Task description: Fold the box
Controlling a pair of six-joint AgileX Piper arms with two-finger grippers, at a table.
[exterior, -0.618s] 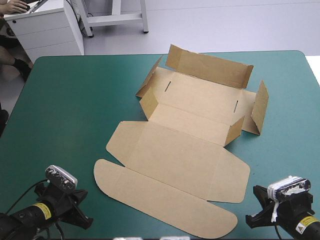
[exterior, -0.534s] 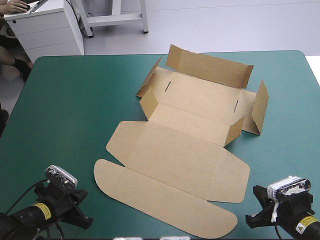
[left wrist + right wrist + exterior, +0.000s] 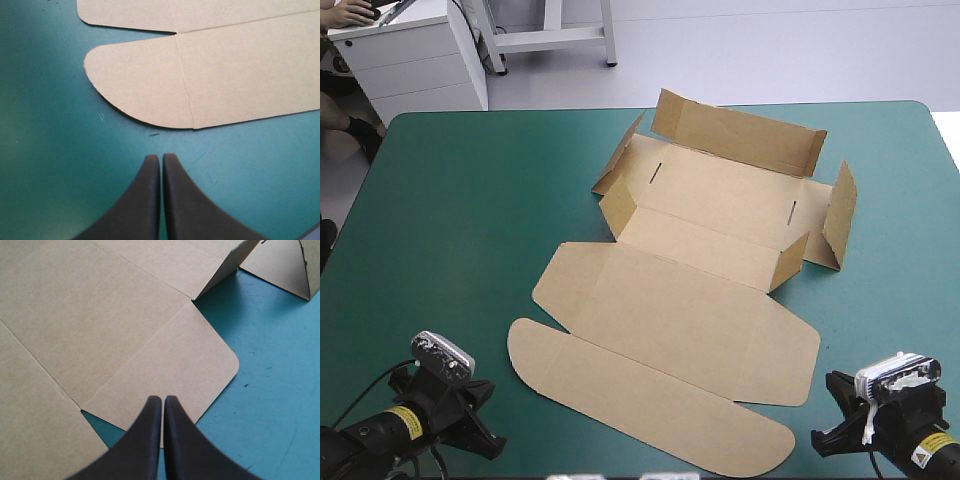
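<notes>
Box [image 3: 690, 300] lies mid-way on the table [image 3: 450, 220], far walls half-raised, lid flat toward the near edge. We find left jaws and right jaws pressed together, holding nothing. We advise opening them, then gripping walls squarely along creases.

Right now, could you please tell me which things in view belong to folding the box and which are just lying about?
Belongs to the job:
brown box, near panels flat, far walls partly raised
left tool, shut, short of the rounded flap
right tool, shut, at the corner flap

Just there:
teal-green table cover
small dark fleck on it
</notes>
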